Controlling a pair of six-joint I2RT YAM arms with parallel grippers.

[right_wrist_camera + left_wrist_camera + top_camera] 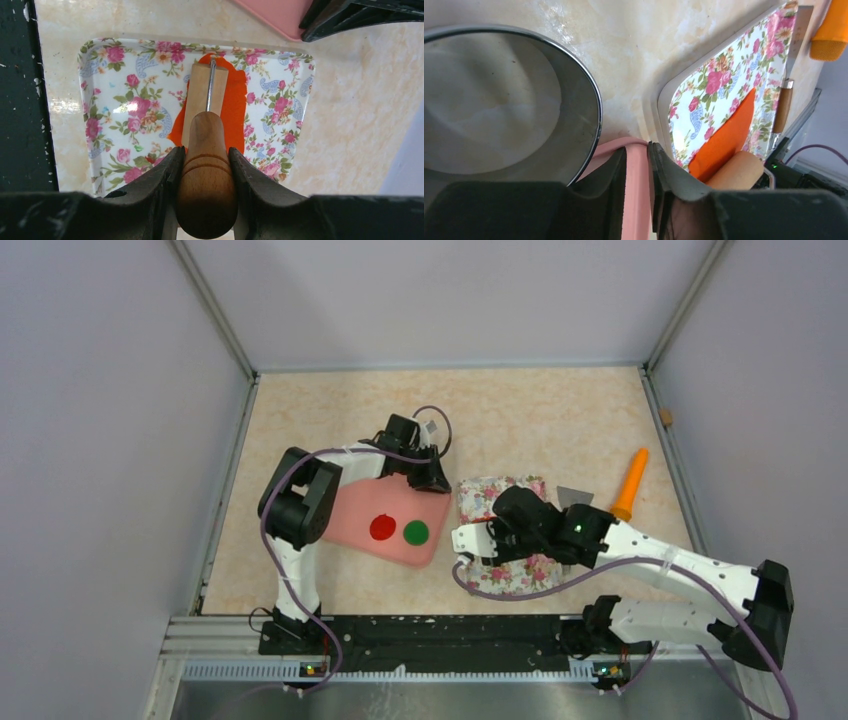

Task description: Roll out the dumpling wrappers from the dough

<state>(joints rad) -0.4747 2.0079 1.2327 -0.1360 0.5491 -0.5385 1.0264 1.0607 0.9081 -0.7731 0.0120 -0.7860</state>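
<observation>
My left arm [300,502] reaches forward, left gripper [428,478] with jaws narrowly parted. My right arm [680,575] folds inward, right gripper [205,156] clamped on a wooden roller handle [206,192].

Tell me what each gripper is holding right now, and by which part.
The right gripper clamps the wooden roller by its handle. The left gripper straddles the edge of the pink board; whether it grips cannot be told.

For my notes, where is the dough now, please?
In the right wrist view, the dough lies flat on the floral tray under the roller the right gripper holds.
</observation>
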